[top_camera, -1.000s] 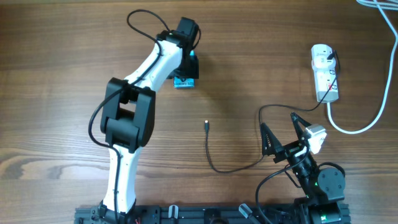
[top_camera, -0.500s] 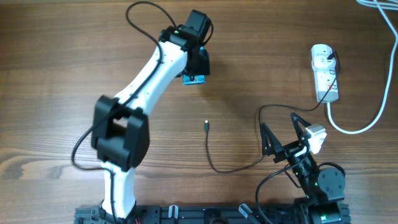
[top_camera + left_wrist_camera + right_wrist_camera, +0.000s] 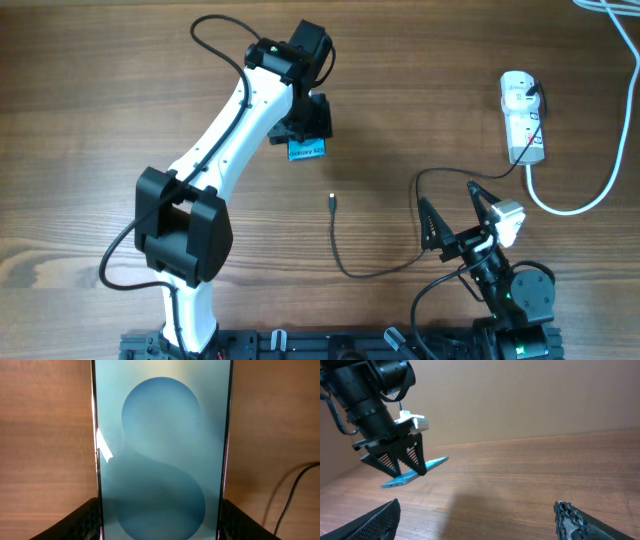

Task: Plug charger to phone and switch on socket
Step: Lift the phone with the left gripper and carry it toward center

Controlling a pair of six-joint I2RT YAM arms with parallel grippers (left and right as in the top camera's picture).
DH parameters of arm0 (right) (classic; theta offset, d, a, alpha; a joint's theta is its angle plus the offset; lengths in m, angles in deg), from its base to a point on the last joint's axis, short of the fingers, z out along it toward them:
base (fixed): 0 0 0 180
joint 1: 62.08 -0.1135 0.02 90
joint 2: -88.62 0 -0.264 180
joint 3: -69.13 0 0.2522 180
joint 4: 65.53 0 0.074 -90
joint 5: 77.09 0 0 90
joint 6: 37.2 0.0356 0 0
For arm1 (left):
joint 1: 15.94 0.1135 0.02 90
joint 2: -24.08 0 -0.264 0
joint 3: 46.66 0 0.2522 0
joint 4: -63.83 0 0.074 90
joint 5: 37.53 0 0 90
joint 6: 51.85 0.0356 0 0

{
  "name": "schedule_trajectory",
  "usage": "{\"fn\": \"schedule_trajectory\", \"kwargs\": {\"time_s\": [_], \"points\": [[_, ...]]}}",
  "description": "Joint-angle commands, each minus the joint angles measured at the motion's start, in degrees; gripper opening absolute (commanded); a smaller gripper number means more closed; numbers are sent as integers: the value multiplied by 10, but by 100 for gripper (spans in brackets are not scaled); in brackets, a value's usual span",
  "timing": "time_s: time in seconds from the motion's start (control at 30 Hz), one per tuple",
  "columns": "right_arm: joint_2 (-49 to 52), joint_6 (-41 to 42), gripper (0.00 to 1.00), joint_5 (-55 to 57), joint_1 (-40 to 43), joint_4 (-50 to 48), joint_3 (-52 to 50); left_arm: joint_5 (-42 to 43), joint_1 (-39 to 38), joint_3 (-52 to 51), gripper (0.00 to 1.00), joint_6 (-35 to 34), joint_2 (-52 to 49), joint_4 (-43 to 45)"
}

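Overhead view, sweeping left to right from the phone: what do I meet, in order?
Phone → charger tip → right gripper, fingers open → socket. The rest of the charger cable and the white cord span too much width to place.

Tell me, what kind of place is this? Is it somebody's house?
Probably a robot lab or workshop, not a house. Over a wooden table the robot's left gripper holds up a phone, its right gripper stands open, and a socket and charger lie ready.
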Motion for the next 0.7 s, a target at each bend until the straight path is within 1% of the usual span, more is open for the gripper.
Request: {"fn": "schedule_trajectory", "kwargs": {"time_s": [0.0,0.3,0.4,0.53,0.67], "points": [[-7,3,100,5,-2,-2,-1,28,3,-1,31,-7,7,-25],[-7,3,100,5,-2,-2,-1,49,3,-2,30,-8,7,-66],[-7,3,100,5,-2,-2,-1,74,3,-2,28,-8,3,-69],[-7,3,100,5,-2,-2,-1,89,3,-2,27,-30,-10,-78],[-7,3,100,5,-2,-2,-1,104,3,-2,27,-34,-25,-76]]}}
